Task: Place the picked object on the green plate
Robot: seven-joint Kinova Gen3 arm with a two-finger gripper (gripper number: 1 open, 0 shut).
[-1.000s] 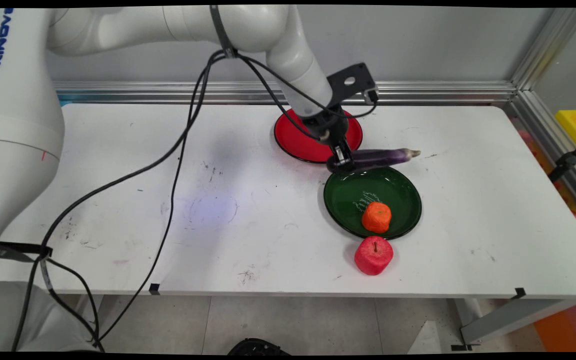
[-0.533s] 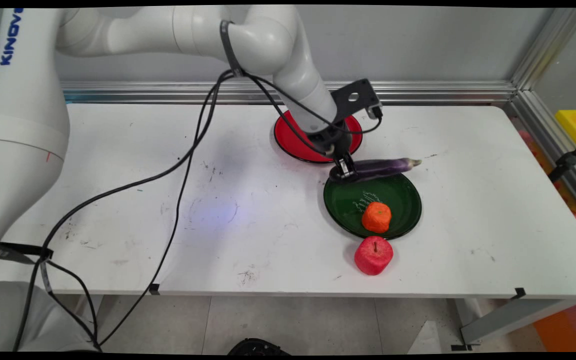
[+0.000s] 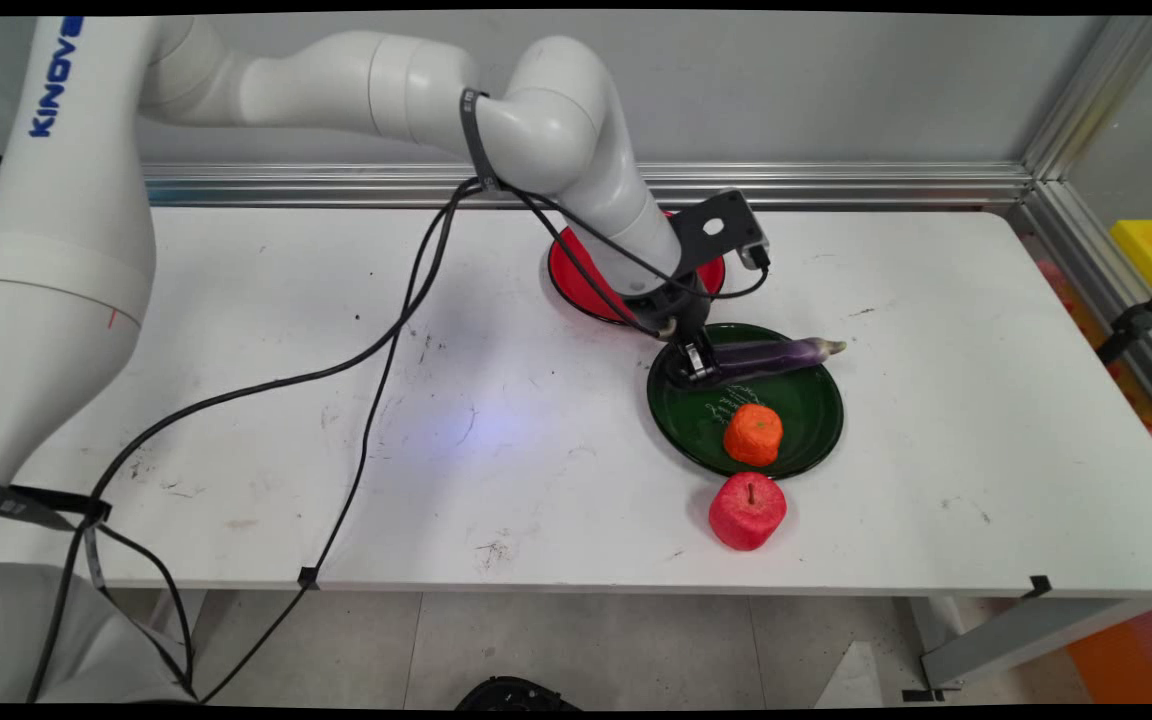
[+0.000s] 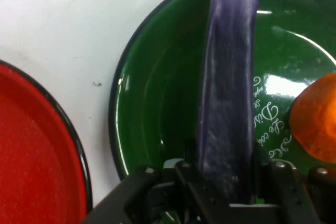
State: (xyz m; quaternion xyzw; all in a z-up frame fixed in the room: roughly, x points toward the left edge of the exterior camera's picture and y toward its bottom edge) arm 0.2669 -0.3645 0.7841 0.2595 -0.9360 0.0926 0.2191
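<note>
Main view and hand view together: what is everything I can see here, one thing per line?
Eggplant: one, purple, held at one end by the gripper, lying across the far part of the green plate, its stem end past the rim.
Orange: one, orange, on the green plate's near part.
Apple: one, red, on the table just in front of the green plate.
Green plate: one, dark green with white lettering, right of the table's centre.
Red plate: one, red, behind the green plate, partly hidden by the arm.
Table: one, white, scuffed.
Cables: black, hanging from the arm.
Gripper: one, black, shut on the eggplant.
</note>
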